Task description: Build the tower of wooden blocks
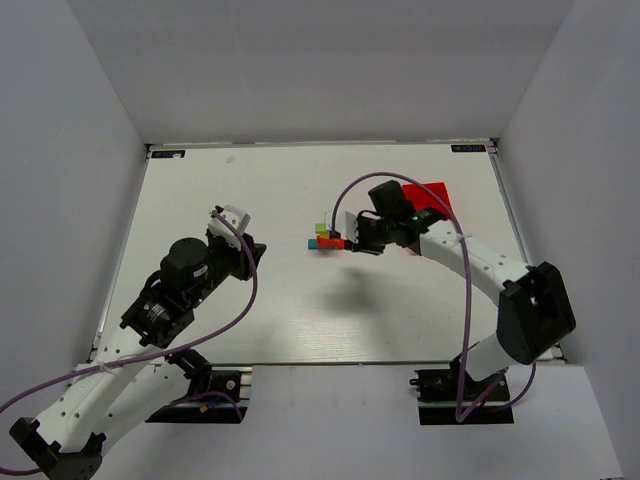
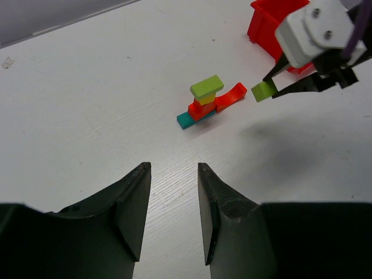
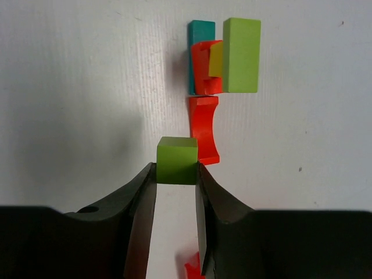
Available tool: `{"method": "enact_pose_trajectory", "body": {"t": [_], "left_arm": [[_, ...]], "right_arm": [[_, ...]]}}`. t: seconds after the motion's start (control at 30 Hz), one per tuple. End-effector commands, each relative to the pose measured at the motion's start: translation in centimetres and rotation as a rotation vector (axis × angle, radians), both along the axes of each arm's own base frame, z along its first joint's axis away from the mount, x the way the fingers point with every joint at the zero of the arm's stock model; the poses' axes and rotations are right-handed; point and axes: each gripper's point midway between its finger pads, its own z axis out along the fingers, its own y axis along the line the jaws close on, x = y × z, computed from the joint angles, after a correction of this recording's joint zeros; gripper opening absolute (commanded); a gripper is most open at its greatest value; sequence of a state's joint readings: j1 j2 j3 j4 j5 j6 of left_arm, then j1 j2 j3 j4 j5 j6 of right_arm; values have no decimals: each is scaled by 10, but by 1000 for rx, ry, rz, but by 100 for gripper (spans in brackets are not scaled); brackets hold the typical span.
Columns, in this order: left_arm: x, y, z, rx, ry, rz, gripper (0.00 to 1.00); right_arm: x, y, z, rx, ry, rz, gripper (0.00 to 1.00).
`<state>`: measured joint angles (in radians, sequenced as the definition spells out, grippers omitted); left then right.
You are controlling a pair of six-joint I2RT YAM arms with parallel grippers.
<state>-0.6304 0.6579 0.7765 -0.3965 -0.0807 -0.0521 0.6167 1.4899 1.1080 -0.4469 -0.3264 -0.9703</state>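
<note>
The wood block tower (image 1: 326, 238) stands mid-table: a teal bar (image 2: 186, 120) at the base, red-orange pieces and a yellow cube above it, and a lime-green slab (image 2: 207, 87) on top. A red arch block (image 2: 231, 96) lies against its right side. My right gripper (image 3: 176, 168) is shut on a lime-green cube (image 3: 177, 160), held off the table just right of the tower; the left wrist view also shows this cube (image 2: 264, 90). My left gripper (image 2: 173, 167) is open and holds nothing, well left of the tower and facing it.
A red bin (image 1: 428, 195) sits behind the right arm at the back right. A corner of the bin shows below my right fingers. Grey walls close in the white table (image 1: 280, 190) on three sides.
</note>
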Motion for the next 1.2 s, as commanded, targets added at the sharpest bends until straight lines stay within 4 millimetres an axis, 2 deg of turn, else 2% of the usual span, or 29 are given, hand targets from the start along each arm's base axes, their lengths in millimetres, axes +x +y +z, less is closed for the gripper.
{"method": "enact_pose_trajectory", "body": {"t": [0.0,0.03,0.07,0.27,0.47,0.5,0.63,0.97,1.17], "left_arm": [[-1,3,0,-2,-1,8,48],[-1,3,0,-2,-1,8,48],[-1,3,0,-2,-1,8,48],[-1,3,0,-2,-1,8,48],[-1,1,0,-3,0,0,48],[-1,1,0,-3,0,0,48],[-1,1,0,-3,0,0,48],[-1,1,0,-3,0,0,48],[-1,3,0,-2,-1,8,48]], "right_arm": [[22,-3,-9,-65,4,-63,8],[30,0,-1,-60,-15,-69,8],[34,0,-5,-73,-8,-70,8],[56,2,-2,-81,-13,-93,8],[68,1,-17,-87,31,-71,8],[67,2,-25,-98,55,-66,8],[70,3,-29,-99,74,-52,8],[66,10,-33,-38,131,0,8],[70,7,-30,-28,130,1,8]]}}
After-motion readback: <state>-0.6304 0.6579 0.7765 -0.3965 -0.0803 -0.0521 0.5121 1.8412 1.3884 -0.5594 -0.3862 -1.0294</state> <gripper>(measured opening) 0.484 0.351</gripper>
